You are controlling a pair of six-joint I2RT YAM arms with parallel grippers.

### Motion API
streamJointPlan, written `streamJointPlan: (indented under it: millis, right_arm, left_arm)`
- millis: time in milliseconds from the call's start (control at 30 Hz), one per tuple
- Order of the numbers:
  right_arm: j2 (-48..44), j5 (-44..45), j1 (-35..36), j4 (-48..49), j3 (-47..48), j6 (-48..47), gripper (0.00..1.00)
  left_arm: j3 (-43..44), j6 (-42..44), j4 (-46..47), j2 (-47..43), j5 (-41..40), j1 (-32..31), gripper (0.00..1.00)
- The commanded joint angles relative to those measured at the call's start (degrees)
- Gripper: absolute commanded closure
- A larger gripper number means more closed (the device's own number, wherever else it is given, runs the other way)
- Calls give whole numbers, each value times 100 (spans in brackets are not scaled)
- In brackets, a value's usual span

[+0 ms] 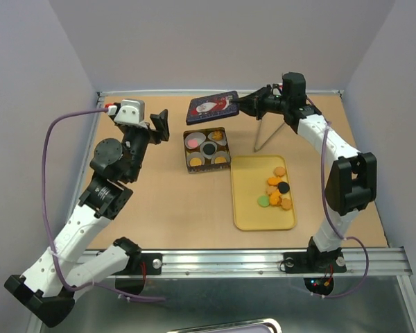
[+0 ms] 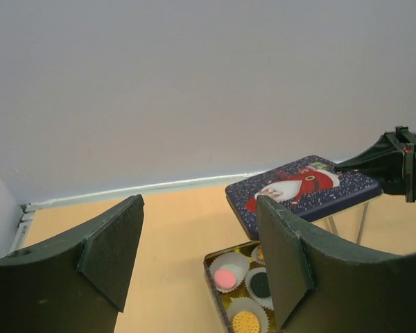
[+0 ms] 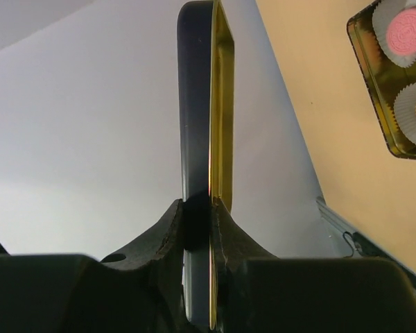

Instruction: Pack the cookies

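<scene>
The cookies lie in two places. Several orange, black and green ones (image 1: pixel 277 189) are heaped on the yellow tray (image 1: pixel 249 208). A pink one (image 1: pixel 192 141), a black one (image 1: pixel 209 148) and orange ones sit in white paper liners inside the open square tin (image 1: pixel 187 161). My right gripper (image 1: pixel 237 103) is shut on the edge of the dark blue Santa lid (image 1: pixel 209 107) and holds it in the air behind the tin. The right wrist view shows that lid (image 3: pixel 196 104) edge-on between the pads. My left gripper (image 1: pixel 159 125) hangs open and empty left of the tin (image 2: pixel 215 277).
Thin metal rods (image 1: pixel 263 135) stand under the right arm behind the tray. White walls close in the back and sides of the tan table (image 1: pixel 166 201). A metal rail (image 1: pixel 229 262) runs along the near edge.
</scene>
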Motion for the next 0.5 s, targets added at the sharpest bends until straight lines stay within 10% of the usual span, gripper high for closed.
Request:
streamJointPlan:
  millis: [0, 467]
  right_arm:
    - [-449, -212, 28, 352, -66, -700, 99]
    - [-730, -670, -429, 343, 109, -1939, 99]
  left_arm:
    - [686, -495, -593, 372, 151, 27, 22]
    - [1067, -2699, -1115, 1446, 3297, 1916, 17]
